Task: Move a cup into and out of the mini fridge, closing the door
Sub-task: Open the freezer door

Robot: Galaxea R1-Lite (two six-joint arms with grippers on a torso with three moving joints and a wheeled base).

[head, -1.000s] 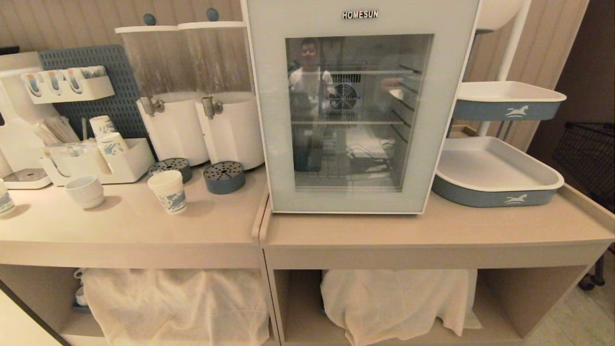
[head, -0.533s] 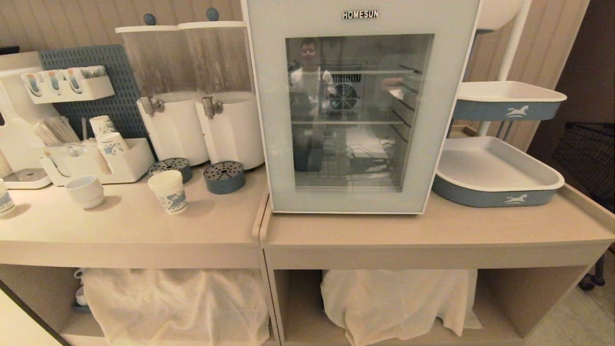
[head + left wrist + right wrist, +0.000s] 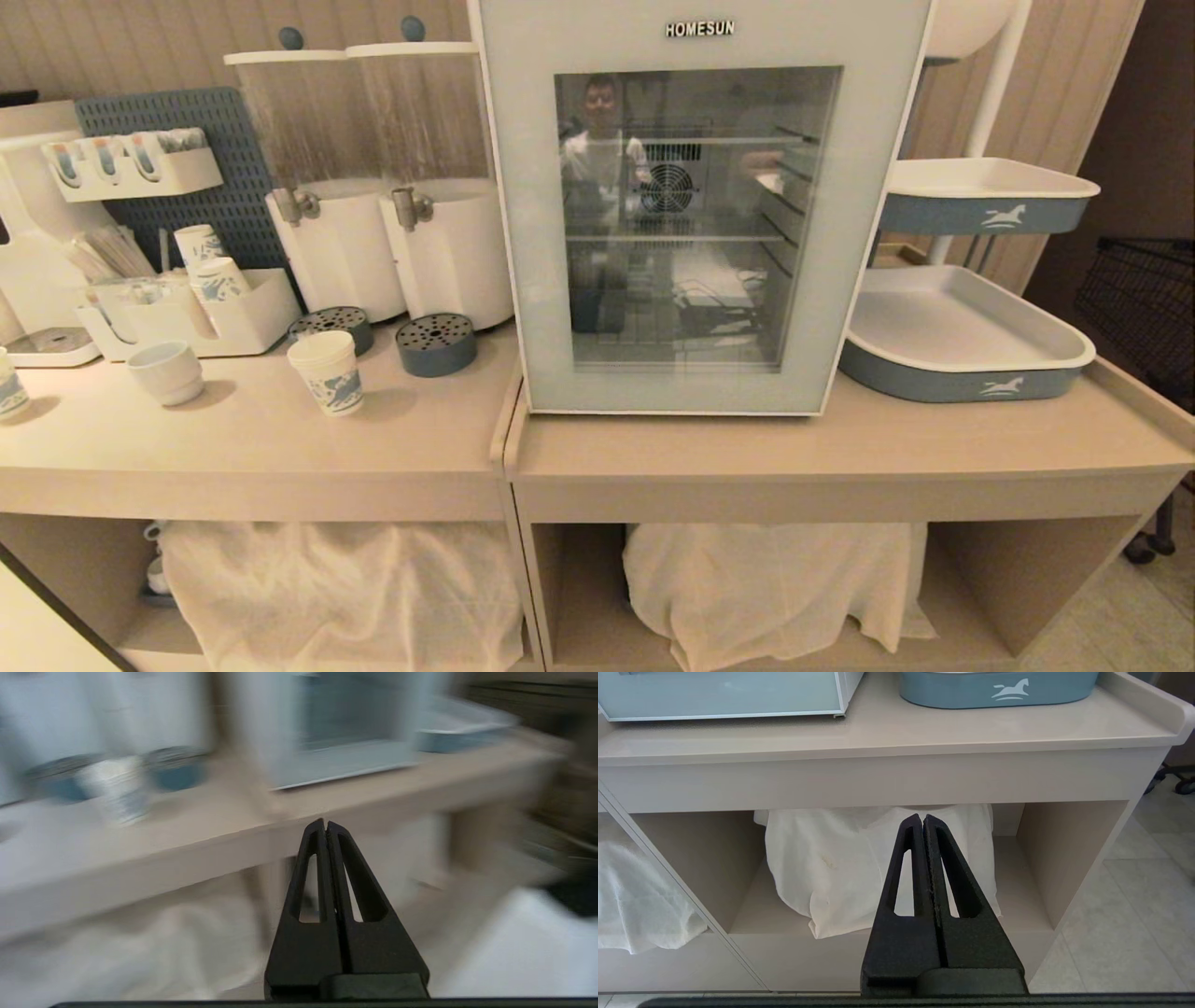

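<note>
Cup [image 3: 327,371] is standing on the counter [image 3: 280,439] just left of the mini fridge [image 3: 700,205] w/ door [image 3: 523,233] shut, as left gripper [image 3: 325,828] and right gripper [image 3: 923,822], both pinched closed & empty, are at different heights, left raised above counter level, right still low.

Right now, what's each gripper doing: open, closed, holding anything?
Left gripper: fingers closed, holding nothing.
Right gripper: fingers closed, holding nothing.
</note>
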